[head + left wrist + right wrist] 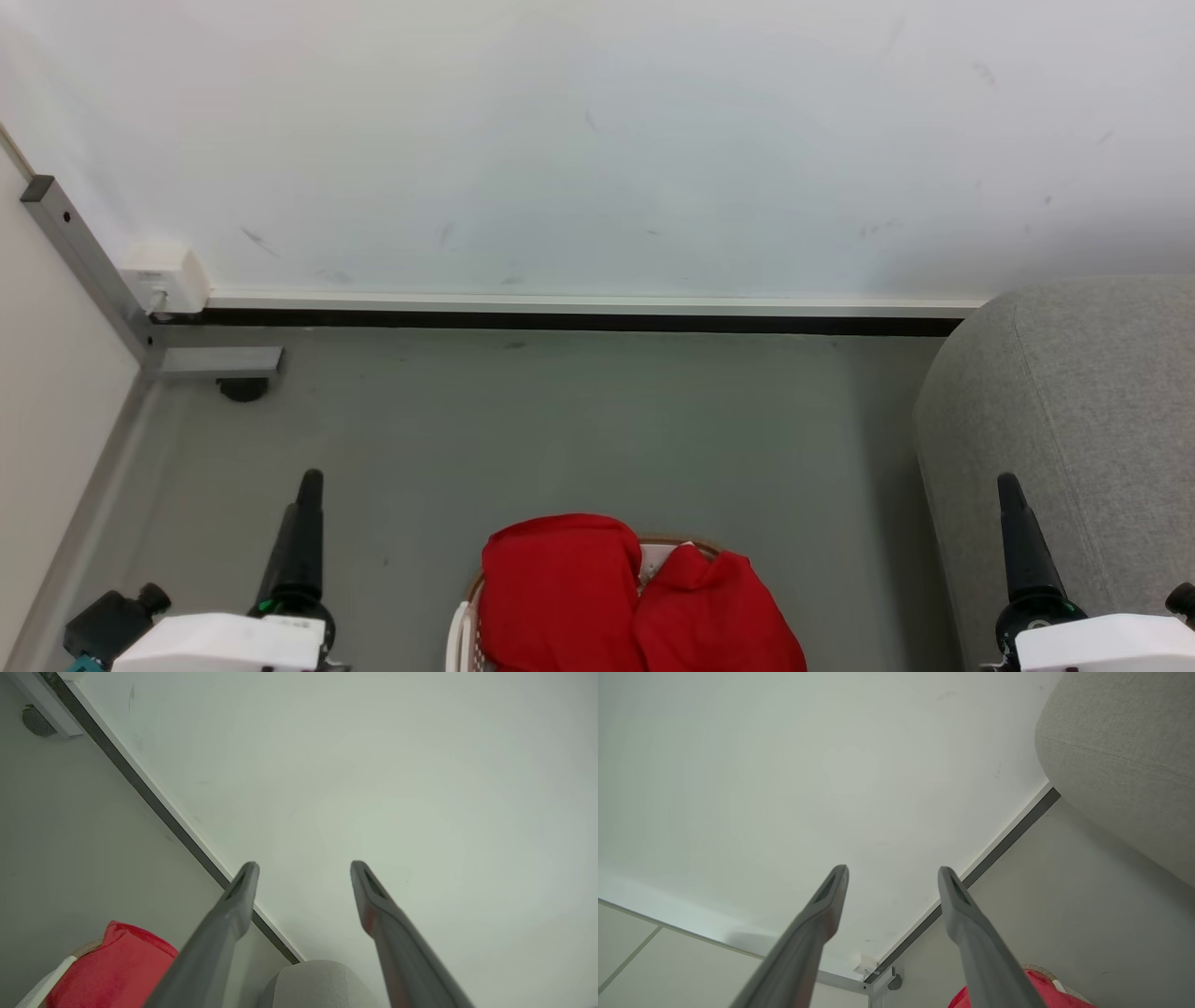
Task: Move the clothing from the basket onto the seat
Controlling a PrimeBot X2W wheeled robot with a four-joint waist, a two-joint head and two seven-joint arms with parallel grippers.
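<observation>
Two bright red soft fabric garments (560, 588) sit heaped in the white plastic laundry basket with the brown rim (460, 639), bulging up over the top, so nothing's been moved yet as far as I can tell. Basket's parked on the grey floor (560, 420) dead centre in front of the robot, between the arms, which I'd guess is so either one can reach down into it. The big light grey woven-fabric sofa with the rounded edge (1074, 420) is off to the robot's right, near the basket but not touching, so the carry should be short and probably suits the right arm best. Both the left gripper (304, 864) and the right gripper (893, 868) hang out to the sides of the basket, well apart from the cloth, long dark fingers pointing up at the pale wall (597, 140), jaws spread wide with nothing between them. Looks like a ready pose to me: wide enough that one can drop straight onto the pile and pinch a fold.
</observation>
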